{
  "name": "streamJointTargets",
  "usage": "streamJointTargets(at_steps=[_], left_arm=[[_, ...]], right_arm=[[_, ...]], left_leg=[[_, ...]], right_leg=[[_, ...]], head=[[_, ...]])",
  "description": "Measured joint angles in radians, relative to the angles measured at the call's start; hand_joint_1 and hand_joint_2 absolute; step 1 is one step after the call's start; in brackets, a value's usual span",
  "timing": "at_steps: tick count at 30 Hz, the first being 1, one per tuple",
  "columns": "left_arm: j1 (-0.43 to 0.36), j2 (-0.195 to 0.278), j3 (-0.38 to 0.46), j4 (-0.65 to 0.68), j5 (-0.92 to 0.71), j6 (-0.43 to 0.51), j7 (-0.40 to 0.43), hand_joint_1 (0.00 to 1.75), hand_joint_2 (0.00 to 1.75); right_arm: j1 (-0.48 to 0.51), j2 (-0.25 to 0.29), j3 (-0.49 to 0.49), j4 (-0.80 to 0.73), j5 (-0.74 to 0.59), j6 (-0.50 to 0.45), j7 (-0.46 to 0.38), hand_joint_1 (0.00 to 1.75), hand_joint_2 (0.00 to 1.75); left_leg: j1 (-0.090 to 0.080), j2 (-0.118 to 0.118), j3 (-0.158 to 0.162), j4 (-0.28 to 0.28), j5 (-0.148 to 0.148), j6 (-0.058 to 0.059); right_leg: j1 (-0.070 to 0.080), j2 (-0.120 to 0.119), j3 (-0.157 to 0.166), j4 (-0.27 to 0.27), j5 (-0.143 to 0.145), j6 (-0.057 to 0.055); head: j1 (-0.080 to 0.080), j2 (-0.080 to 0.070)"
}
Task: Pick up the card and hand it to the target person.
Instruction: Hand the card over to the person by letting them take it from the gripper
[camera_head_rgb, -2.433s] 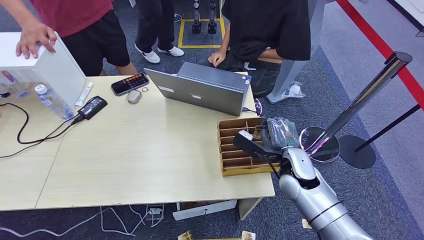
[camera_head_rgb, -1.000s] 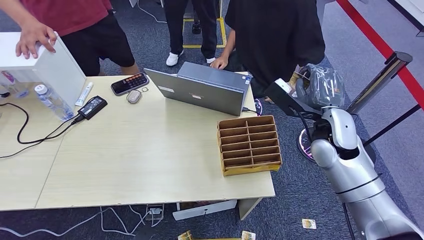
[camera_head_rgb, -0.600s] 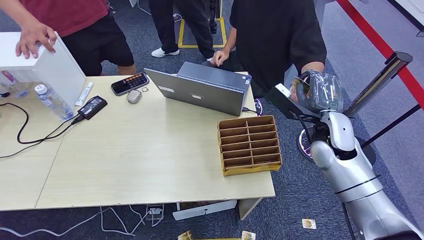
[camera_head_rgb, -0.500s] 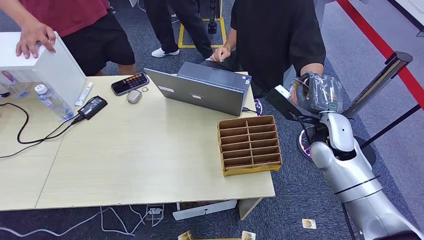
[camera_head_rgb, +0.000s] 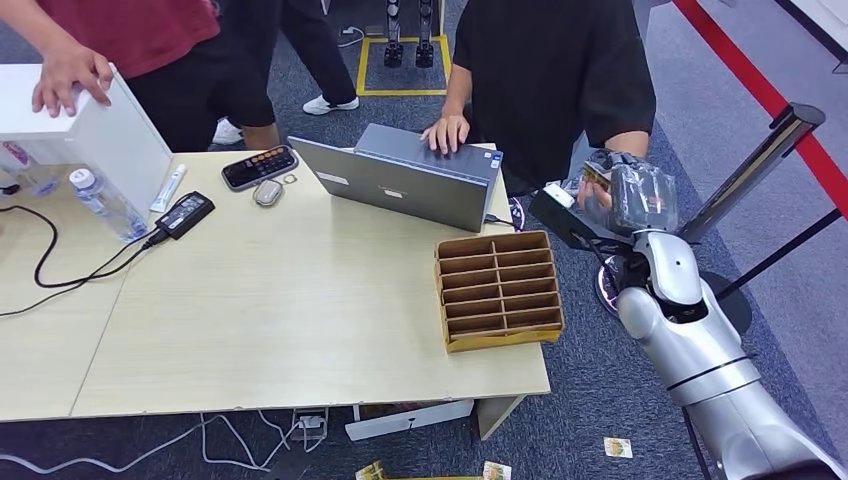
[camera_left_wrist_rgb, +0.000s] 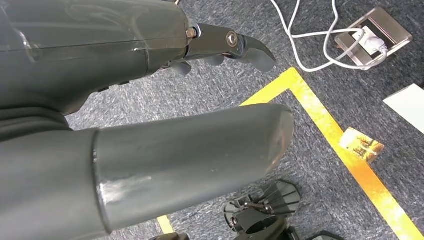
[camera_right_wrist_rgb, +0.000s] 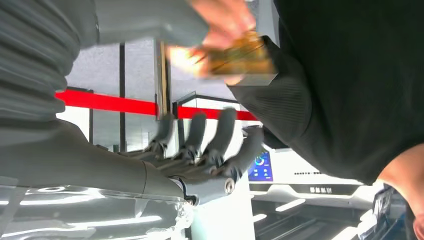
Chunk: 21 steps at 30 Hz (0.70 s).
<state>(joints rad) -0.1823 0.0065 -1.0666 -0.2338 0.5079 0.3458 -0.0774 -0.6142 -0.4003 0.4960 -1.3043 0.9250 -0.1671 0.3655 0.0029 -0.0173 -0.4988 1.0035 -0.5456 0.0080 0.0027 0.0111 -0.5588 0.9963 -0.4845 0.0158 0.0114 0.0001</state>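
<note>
person's hand now gripping card, right hand opened

A divided tray sat at the counter's right end, with a laptop behind it. Farther left lay a calculator, a power adapter and a bottle.

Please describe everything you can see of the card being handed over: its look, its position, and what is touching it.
The small yellow-brown printed card looks thin and flat, with a gold-toned pattern; motion blur hides the details. In the right wrist view the person's hand pinches it in front of a black sleeve. The robot's right hand has its fingers spread apart from the card, not touching it. In the head view the card is too small to make out clearly.
</note>
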Motion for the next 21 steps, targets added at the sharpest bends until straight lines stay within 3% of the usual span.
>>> streamJointTargets(at_steps=[7,21], left_arm=[[0.001,0.000,0.000,0.000,0.000,0.000,0.000,0.00,0.00],[0.030,0.001,0.012,0.000,0.044,0.031,-0.033,0.00,0.00]], right_arm=[[0.014,0.004,0.003,0.007,-0.017,-0.031,0.001,0.00,1.75],[0.187,0.070,-0.028,-0.144,-0.170,-0.303,-0.085,0.00,1.75]], left_leg=[[0.000,0.000,0.000,0.000,0.000,0.000],[0.000,0.000,0.000,0.000,0.000,0.000]], right_leg=[[0.000,0.000,0.000,0.000,0.000,0.000],[0.000,0.000,0.000,0.000,0.000,0.000]], head=[[0.000,0.000],[0.000,0.000]])
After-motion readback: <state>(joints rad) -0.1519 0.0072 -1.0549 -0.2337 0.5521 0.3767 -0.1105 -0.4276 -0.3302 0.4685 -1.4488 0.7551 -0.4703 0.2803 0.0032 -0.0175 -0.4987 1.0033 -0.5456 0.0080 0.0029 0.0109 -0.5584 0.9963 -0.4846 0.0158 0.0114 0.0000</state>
